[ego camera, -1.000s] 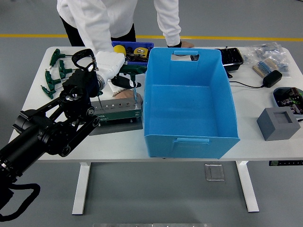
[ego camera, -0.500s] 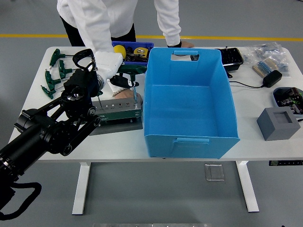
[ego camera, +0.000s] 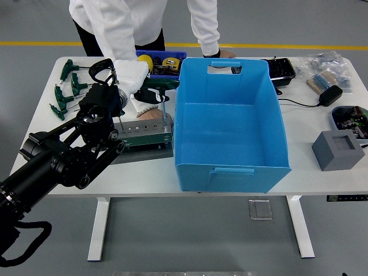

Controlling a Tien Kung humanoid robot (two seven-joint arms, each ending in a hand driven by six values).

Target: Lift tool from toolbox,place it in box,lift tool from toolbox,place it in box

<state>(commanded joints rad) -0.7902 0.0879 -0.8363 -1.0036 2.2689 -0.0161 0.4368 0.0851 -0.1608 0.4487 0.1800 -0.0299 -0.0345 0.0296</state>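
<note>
Tool [ego camera: 163, 109]: thin, green-handled, upright at the right end of the toolbox, just left of the box.
Toolbox [ego camera: 141, 133]: dark green, on a grey mat near the table's front left.
Left hand [ego camera: 138, 77]: white, over the toolbox's far side; black fingers [ego camera: 154, 96] curl near the tool's handle, but whether they grip it I cannot tell.
Box [ego camera: 230, 123]: large, blue, open, mid-table, nothing inside.
Green keys [ego camera: 66, 86]: spread at the table's [ego camera: 144, 172] far left.
Person: white sleeves at the far edge, one hand [ego camera: 221, 54] resting behind the box.
</note>
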